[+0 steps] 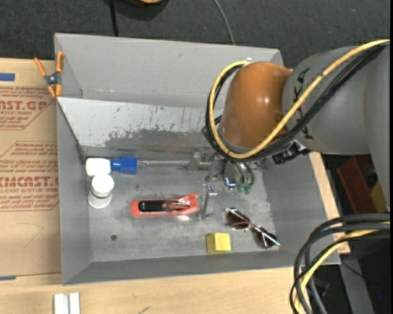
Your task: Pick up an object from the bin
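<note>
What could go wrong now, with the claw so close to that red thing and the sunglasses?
1. The claw is by the right end of the long red and black tool, not its middle; gripped there, the tool might tilt or slip out.
2. The sunglasses lie close beside the claw; a sideways move could snag or shove them.
3. The yellow block nearby could get nudged too.

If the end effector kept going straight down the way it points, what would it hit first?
Probably the right end of the red tool lying on the bin floor; the end effector hangs at that end. Depth is unclear, so it might land on bare floor beside it.
</note>
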Robot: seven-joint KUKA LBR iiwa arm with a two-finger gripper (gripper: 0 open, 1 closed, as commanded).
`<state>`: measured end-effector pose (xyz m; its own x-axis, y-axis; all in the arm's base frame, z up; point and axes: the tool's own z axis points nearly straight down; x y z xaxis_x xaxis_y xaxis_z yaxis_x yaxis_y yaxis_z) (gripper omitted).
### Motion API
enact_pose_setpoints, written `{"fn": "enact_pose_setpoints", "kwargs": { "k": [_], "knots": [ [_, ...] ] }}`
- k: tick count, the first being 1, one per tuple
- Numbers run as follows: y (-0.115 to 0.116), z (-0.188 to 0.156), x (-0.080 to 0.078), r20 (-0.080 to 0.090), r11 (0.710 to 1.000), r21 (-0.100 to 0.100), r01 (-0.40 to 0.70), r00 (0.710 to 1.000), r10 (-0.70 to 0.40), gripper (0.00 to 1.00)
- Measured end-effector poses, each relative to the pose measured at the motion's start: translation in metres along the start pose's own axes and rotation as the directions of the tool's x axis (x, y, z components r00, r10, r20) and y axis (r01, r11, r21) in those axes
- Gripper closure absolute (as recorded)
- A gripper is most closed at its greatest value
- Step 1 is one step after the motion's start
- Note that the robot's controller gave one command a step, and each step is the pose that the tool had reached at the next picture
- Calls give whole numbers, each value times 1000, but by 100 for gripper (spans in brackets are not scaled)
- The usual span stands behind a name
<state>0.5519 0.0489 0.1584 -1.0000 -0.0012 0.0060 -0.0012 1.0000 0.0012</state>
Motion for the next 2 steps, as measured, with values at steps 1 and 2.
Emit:
{"fn": "enact_pose_setpoints", "kwargs": {
  "k": [1, 2],
  "knots": [
    [0, -5, -1, 7, 1000, 0, -1, 1000, 1, 0],
    [5, 39, -3, 13, 999, 1, 44, 999, -44, 0]
  ]
}}
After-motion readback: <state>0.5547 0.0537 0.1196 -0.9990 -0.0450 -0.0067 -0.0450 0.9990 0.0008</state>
